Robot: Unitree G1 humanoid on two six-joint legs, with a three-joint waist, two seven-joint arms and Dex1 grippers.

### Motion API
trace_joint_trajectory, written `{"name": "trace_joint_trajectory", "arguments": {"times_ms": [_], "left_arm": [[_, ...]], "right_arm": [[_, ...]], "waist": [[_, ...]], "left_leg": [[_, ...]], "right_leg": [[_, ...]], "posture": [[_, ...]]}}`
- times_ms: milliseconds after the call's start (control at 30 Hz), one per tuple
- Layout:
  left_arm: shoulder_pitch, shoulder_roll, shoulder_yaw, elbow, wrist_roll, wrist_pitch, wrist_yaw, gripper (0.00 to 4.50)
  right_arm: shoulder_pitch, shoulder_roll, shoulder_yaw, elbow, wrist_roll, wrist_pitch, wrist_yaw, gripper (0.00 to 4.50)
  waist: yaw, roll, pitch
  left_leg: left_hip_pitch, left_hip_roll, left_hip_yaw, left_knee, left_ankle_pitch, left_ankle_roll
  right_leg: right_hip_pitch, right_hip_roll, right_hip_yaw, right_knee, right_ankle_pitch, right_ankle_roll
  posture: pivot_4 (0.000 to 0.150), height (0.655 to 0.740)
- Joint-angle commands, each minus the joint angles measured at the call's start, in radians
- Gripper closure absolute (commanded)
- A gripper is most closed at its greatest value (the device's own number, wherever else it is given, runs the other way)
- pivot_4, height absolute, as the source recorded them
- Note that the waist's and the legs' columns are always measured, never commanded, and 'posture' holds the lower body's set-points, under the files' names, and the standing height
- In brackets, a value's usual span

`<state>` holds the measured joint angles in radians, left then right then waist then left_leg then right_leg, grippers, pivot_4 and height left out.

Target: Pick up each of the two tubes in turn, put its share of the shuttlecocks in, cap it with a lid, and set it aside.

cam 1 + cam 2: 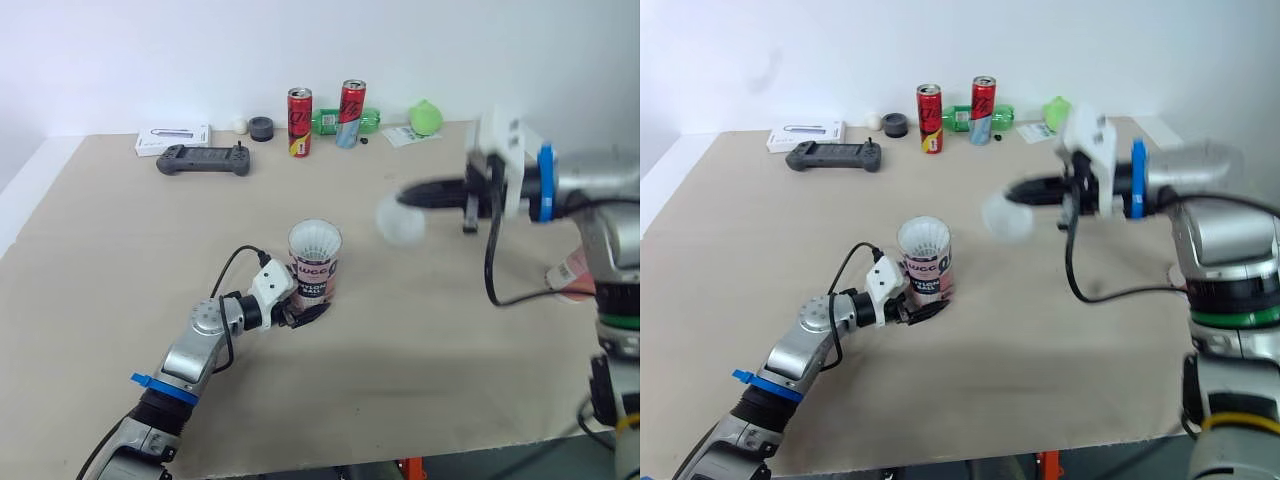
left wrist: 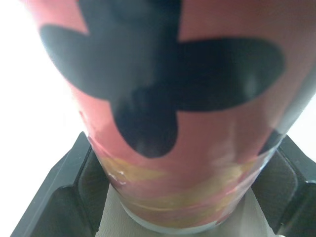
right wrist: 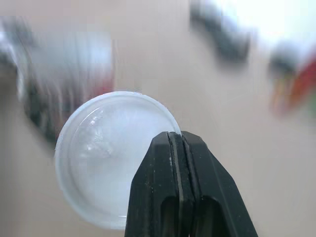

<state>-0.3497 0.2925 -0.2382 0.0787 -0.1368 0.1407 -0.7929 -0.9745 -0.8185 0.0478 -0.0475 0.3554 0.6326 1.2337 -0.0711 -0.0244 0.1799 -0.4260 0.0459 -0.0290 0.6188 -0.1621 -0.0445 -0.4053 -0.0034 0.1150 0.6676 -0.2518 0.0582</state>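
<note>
A short red tube [image 1: 316, 272] stands upright near the table's middle, with white shuttlecock feathers [image 1: 315, 238] showing at its open top. My left gripper [image 1: 305, 312] is shut on the tube's lower part; the left wrist view shows the tube wall [image 2: 177, 123] between both fingers [image 2: 64, 197]. My right gripper [image 1: 410, 195] hovers above the table to the right of the tube. It is shut on the rim of a round translucent white lid [image 3: 111, 158], which also appears as lid [image 1: 400, 222] in the head view.
Along the far edge lie a black game controller [image 1: 203, 159], a white box [image 1: 173, 138], two red cans [image 1: 300, 122], a green bottle [image 1: 345, 122], a green round object [image 1: 426, 117] and a small dark cap [image 1: 261, 127]. A second pink tube [image 1: 570, 272] lies behind my right arm.
</note>
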Motion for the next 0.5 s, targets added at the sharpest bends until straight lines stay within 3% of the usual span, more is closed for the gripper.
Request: {"name": "trace_joint_trajectory", "arguments": {"times_ms": [33, 167, 500], "left_arm": [[-0.002, 0.002, 0.000, 0.011, 0.015, -0.009, 0.013, 0.86], [0.008, 0.002, 0.000, 0.002, 0.023, -0.011, 0.026, 0.86], [0.026, 0.006, -0.004, -0.016, 0.020, -0.002, 0.040, 0.86]], "right_arm": [[-0.088, 0.064, 0.050, -0.003, -0.013, -0.025, -0.029, 4.45], [-0.146, 0.139, 0.127, -0.026, -0.025, -0.037, -0.015, 4.45], [-0.147, 0.175, 0.219, -0.016, -0.090, -0.086, -0.002, 4.45]], "waist": [[0.000, 0.000, 0.000], [0.000, 0.000, 0.000], [0.001, 0.000, 0.000]], "left_leg": [[-0.001, 0.000, 0.000, -0.001, 0.000, 0.000], [-0.004, 0.000, 0.000, -0.001, -0.001, 0.000], [-0.003, 0.000, -0.001, -0.001, -0.001, 0.000]], "right_leg": [[-0.001, 0.000, 0.000, -0.001, 0.000, 0.000], [-0.003, -0.001, 0.000, -0.001, -0.001, 0.001], [-0.003, -0.001, -0.002, -0.001, 0.000, 0.000]], "posture": [[0.150, 0.7400], [0.150, 0.7400], [0.150, 0.7400]]}}
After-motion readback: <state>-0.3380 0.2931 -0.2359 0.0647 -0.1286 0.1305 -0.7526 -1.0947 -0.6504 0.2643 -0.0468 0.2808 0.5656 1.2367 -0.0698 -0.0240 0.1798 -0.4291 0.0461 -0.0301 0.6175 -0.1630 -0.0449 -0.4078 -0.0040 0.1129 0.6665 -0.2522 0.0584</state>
